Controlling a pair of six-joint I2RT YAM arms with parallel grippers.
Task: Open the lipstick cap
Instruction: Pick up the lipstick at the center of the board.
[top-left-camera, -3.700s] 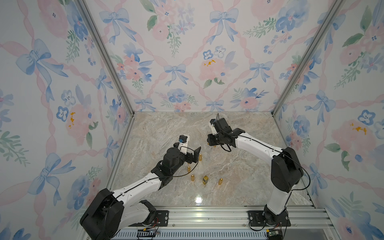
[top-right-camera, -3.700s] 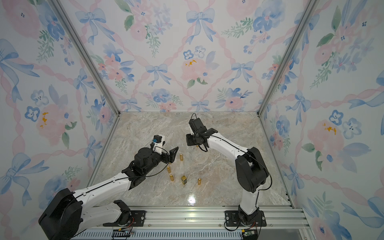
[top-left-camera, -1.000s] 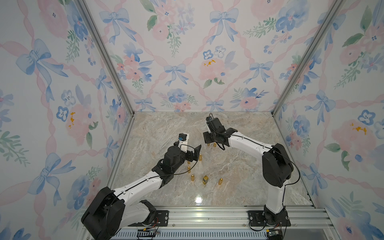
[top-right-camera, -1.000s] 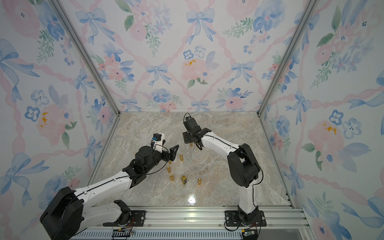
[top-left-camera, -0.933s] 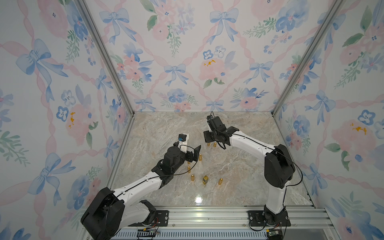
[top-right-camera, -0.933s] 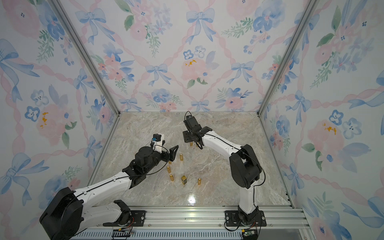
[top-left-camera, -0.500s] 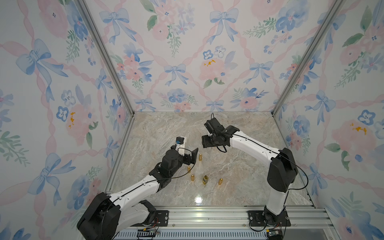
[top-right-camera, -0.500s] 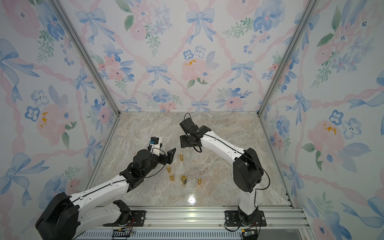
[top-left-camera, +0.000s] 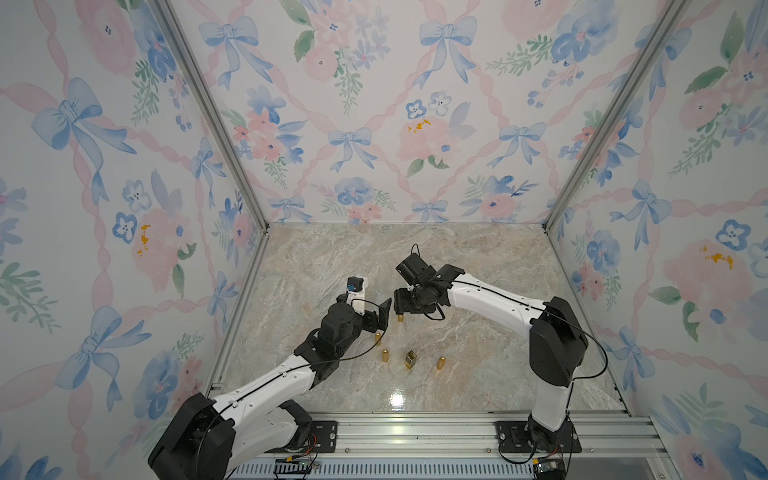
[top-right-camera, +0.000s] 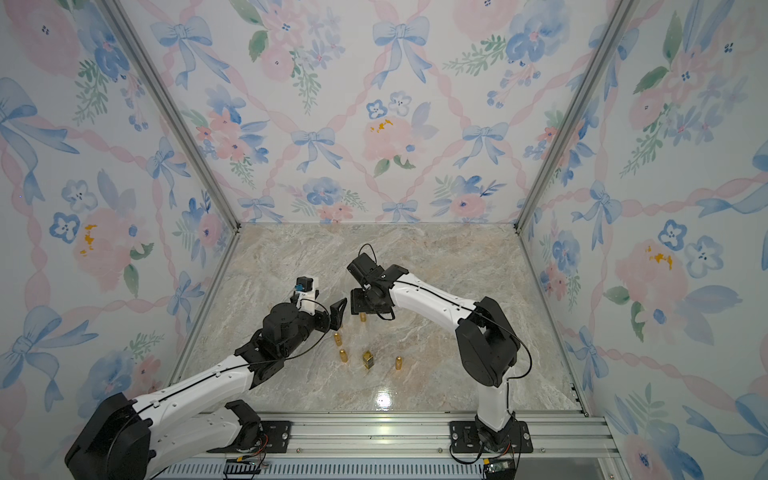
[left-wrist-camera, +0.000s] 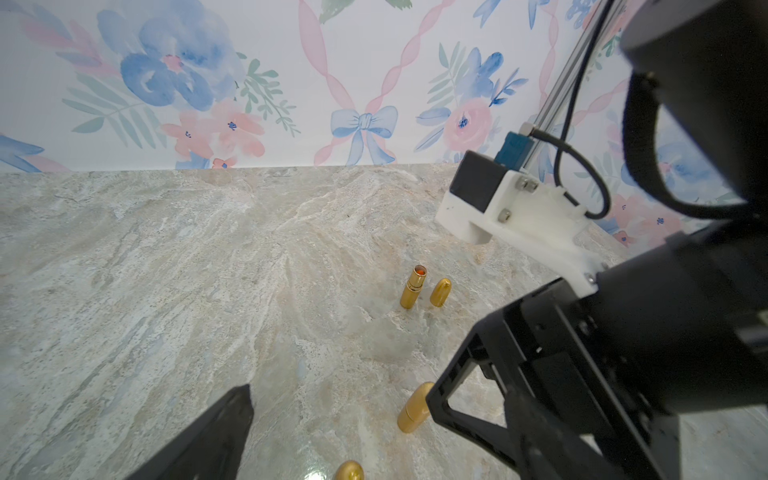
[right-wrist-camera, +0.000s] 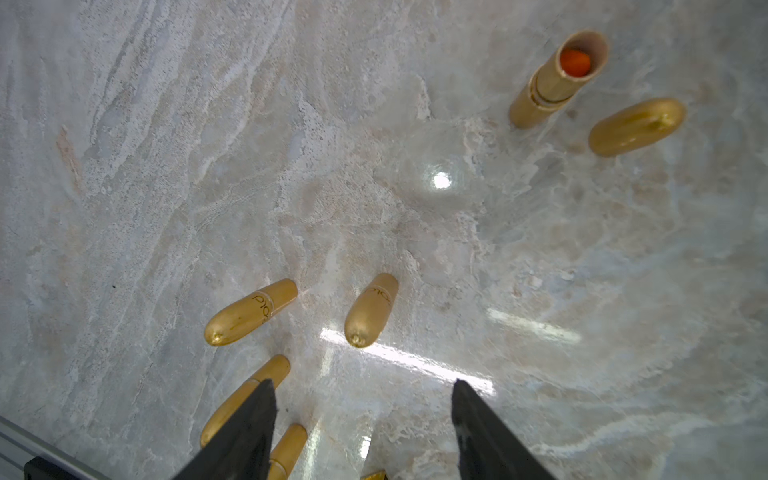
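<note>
An uncapped gold lipstick (right-wrist-camera: 557, 79) stands on the marble floor with its orange stick showing, and its rounded gold cap (right-wrist-camera: 636, 126) stands just beside it. The left wrist view shows the same lipstick (left-wrist-camera: 412, 286) and cap (left-wrist-camera: 440, 292). In both top views my right arm hides them. My right gripper (right-wrist-camera: 362, 386) is open and holds nothing, hovering off to one side of the pair, above the closed lipsticks. In a top view my left gripper (top-left-camera: 380, 322) is wide open and empty, facing the right gripper (top-left-camera: 402, 303) at close range.
Several closed gold lipsticks stand in a cluster towards the front: one (top-left-camera: 400, 318) below the right gripper, others (top-left-camera: 377, 338) (top-left-camera: 385, 354) (top-left-camera: 440, 363), and a square gold one (top-left-camera: 410, 359). Flowered walls close in three sides. The aluminium rail (top-left-camera: 415, 428) runs along the front.
My right gripper has moved away from the uncapped lipstick and swung forward and left, towards the left gripper. My left gripper has drawn back slightly and stayed open.
</note>
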